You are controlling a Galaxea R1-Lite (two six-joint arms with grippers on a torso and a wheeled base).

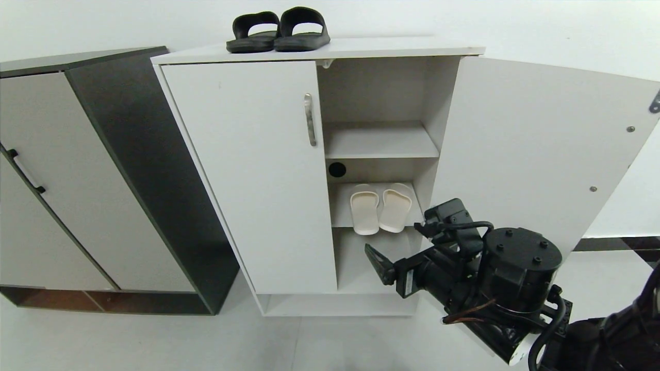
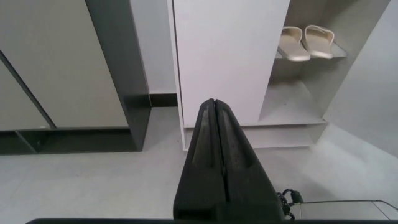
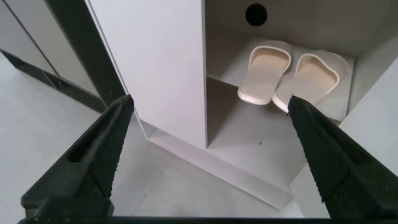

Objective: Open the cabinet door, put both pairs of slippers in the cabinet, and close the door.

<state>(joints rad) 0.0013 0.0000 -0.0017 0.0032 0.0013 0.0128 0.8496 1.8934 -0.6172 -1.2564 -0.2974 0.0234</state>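
A pair of black slippers (image 1: 278, 32) sits on top of the white cabinet (image 1: 247, 170). The cabinet's right door (image 1: 536, 149) is swung wide open and its left door is closed. A pair of cream slippers (image 1: 380, 208) (image 2: 309, 42) (image 3: 291, 73) lies side by side on the middle shelf inside. My right gripper (image 1: 407, 239) (image 3: 210, 106) hangs open and empty in front of the open compartment, below the cream slippers' shelf. My left gripper (image 2: 213, 115) is shut on nothing, low and back from the cabinet's closed door.
A dark grey cabinet (image 1: 77, 170) (image 2: 62, 62) with pale doors stands close against the white cabinet's left side. The closed door carries a metal handle (image 1: 309, 119). The top and bottom shelves are bare. Light floor lies in front.
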